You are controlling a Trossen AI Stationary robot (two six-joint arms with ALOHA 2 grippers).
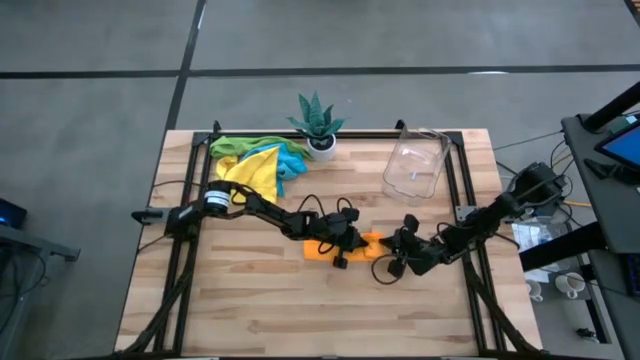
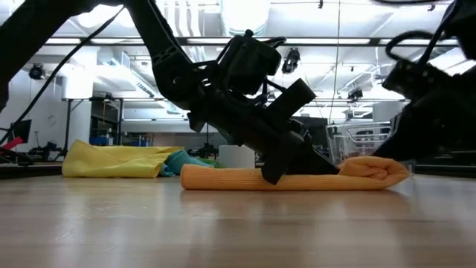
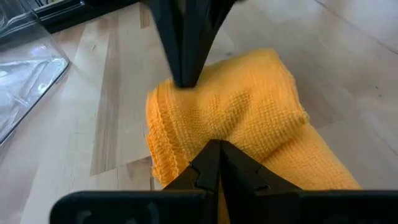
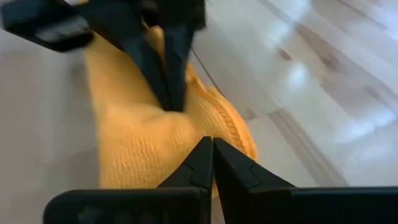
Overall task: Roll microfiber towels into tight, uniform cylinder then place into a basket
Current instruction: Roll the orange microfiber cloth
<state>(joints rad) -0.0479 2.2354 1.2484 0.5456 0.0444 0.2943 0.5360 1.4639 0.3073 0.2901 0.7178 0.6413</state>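
A: Counting cloth. How many towels are showing?

B: Four colours. One orange microfiber towel, folded into a long strip with only its right end starting to be rolled up, is lying flat near the table's middle. Three more are sitting in a loose heap toward the far left edge: a yellow towel (image 1: 255, 168), a green towel (image 1: 238, 146) and a light blue towel (image 1: 292, 162), overlapping each other.

A: Where's the heap relative to the strip?

B: Well apart from it, farther back and to the left. In the low view the yellow towel (image 2: 119, 161) is lying behind the strip's left end.

A: Baskets?

B: One clear rectangular plastic basket with rounded corners (image 1: 416, 164), sitting behind the strip and to its right. Can't see any roll inside it.

A: Grippers?

B: Two, both at the strip. The left gripper (image 1: 340, 262) is pressing down on the orange strip around its middle, fingers pressed together, tips on the cloth and not pinching it. The right gripper (image 1: 392, 268) is sitting at the strip's right end, fingers also pressed together, tips touching the fabric edge. In the wrist views each closed pair is facing the other across the orange cloth.

A: Anything else?

B: One small green spiky plant in a white pot (image 1: 319, 124), standing behind the strip, between the heap and the basket. All on one light wooden slatted table (image 1: 260, 310).
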